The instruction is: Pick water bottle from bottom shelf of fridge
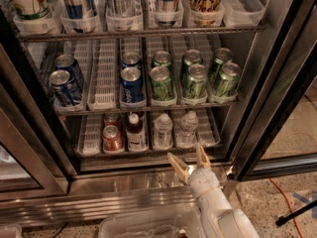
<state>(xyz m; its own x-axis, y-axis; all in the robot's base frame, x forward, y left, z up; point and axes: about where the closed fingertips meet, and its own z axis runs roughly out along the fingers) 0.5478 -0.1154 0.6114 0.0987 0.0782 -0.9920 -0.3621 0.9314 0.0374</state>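
Fridge point(99, 202), wire racks full of drinks; bottom shelf point(90, 135) carries red can point(112, 139), dark drink bottle point(134, 131), 2 clear bottles; gripper point(185, 152) low before shelf edge, jaws spread wide, empty; water bottle point(187, 129) upright just behind it, untouched; twin bottle point(162, 129) immediately left.

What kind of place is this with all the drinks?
Probably a shop or office snack room. It's a big drinks fridge with glass doors, and cans and water bottles lined up in trays. The gripper hovers open just in front of the bottom shelf.
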